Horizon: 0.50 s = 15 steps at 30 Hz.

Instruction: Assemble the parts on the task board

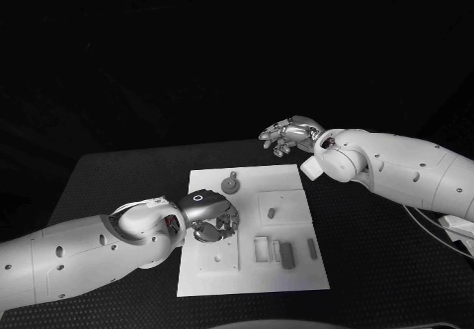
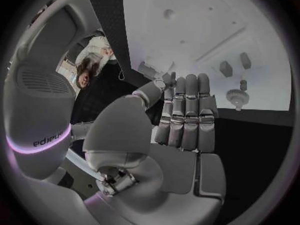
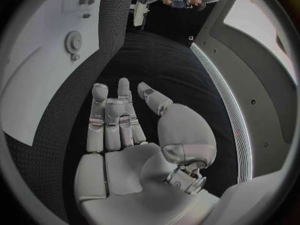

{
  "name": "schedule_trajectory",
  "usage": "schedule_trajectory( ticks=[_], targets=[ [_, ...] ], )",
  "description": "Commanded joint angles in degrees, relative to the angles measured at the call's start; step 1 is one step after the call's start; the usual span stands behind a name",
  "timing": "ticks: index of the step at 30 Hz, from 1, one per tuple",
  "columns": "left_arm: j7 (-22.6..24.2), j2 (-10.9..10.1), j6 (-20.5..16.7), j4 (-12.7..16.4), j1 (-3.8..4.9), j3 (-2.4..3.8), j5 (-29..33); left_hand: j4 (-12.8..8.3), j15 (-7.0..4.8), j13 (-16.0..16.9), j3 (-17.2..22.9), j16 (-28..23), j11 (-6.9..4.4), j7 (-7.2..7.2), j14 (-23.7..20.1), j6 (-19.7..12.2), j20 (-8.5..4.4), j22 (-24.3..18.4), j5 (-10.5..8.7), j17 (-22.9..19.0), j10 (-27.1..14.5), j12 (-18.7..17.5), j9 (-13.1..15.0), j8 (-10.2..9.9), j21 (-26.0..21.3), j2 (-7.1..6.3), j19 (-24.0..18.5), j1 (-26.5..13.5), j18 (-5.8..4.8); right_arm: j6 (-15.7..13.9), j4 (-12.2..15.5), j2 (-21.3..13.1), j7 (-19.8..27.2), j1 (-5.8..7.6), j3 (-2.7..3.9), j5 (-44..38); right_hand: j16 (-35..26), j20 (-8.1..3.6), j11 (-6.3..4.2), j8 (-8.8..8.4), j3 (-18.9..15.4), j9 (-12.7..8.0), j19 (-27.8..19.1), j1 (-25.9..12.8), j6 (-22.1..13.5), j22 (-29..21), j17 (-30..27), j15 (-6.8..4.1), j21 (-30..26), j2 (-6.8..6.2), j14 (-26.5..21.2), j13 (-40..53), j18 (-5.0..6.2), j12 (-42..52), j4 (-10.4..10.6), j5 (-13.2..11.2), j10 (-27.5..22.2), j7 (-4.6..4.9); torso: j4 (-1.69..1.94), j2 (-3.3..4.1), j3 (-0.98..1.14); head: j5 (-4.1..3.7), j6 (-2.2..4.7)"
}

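Lying flat, the white task board [image 1: 286, 179] carries grey parts [image 1: 286, 254]; right hand empty, fingers loose.

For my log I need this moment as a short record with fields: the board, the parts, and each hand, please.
board: white task board lying flat on the black table
parts: gear-shaped part near the far edge; small upright peg; bar-shaped parts near the front
left hand: left hand over the board's left half, fingers curled; whether it holds anything cannot be told
right hand: right hand beyond the board's far right corner, holding nothing
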Motion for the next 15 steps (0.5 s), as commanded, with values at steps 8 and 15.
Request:
schedule_trajectory(
  ticks=[8,15],
  targets=[
    [-2.15,0.69,3.28,-0.01,0.02,-0.78,-8.08,-0.06,0.01,0.08,0.37,-0.31,-0.18,-0.17,0.52,0.51,-0.05,0.12,0.17,0.11,0.48,0.18,-0.04,0.27,0.37,-0.18,0.53,0.31,0.35,0.91,0.28,0.20,1.00,0.02,0.15,-1.36,-0.19,-0.36,-0.03,-0.19,-0.19,-0.07,0.11,-0.17,0.48,1.07,0.07,-0.02,0.22,0.20,0.23,-0.07,1.13,-0.22,-0.03,0.16,0.12,0.02,-0.04,0.04,0.05,-0.21,-0.75],
    [-2.23,1.51,4.10,-1.14,-0.05,-1.04,-8.55,-0.03,0.01,0.09,0.38,-0.32,-0.19,-0.17,0.55,0.53,-0.06,0.15,0.17,0.13,0.51,0.18,-0.03,0.26,0.40,-0.18,0.56,0.29,0.34,1.09,0.63,0.24,1.05,0.02,0.23,-1.46,-0.19,-0.36,-0.04,-0.19,-0.20,-0.07,0.11,-0.17,0.50,1.07,0.07,-0.02,0.22,0.23,0.23,-0.08,1.13,-0.24,-0.02,0.17,0.14,0.02,-0.07,0.07,0.07,-0.27,-0.98]
  ],
)
